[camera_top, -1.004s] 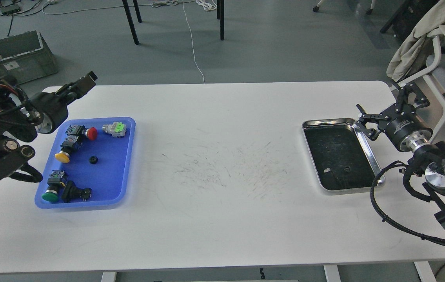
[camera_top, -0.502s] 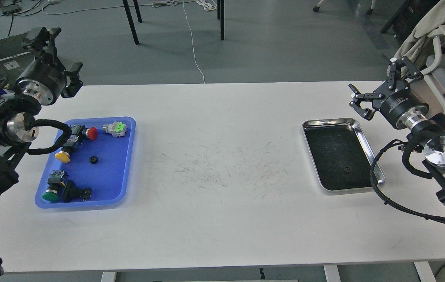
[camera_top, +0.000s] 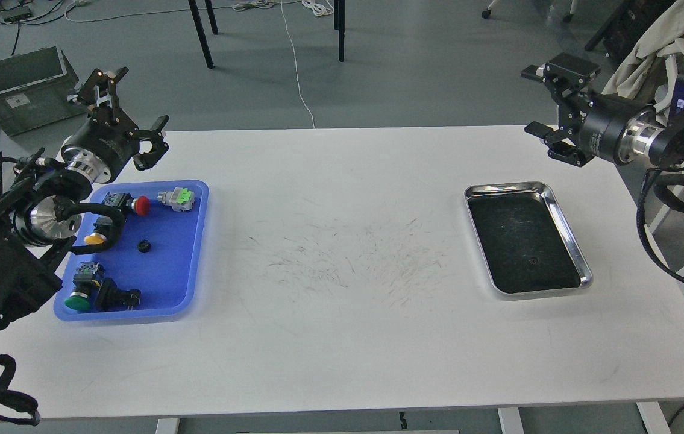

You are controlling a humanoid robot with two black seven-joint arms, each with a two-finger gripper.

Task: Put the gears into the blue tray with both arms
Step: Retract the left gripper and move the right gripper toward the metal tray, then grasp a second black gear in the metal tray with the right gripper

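Observation:
The blue tray [camera_top: 168, 265] lies at the table's left. One small black gear [camera_top: 144, 245] rests near its middle, among several push-button switches. The steel tray [camera_top: 566, 224] at the right is empty. My left gripper [camera_top: 129, 110] hovers above the table's far edge just behind the blue tray, open, with nothing between its fingers. My right gripper [camera_top: 543, 106] is raised over the far right edge of the table, behind the steel tray, open and holding nothing.
Switches with red [camera_top: 141, 205], bright green [camera_top: 182, 195], yellow [camera_top: 96, 240] and dark green [camera_top: 78, 301] caps, plus a black one [camera_top: 116, 295], crowd the blue tray. A grey crate [camera_top: 16, 87] sits on the floor at far left, a draped chair [camera_top: 649, 48] at far right.
The right gripper lifted from the steel tray's right rim and moved back beyond it. The left arm swung right, its gripper now behind the blue tray. The gear stayed put.

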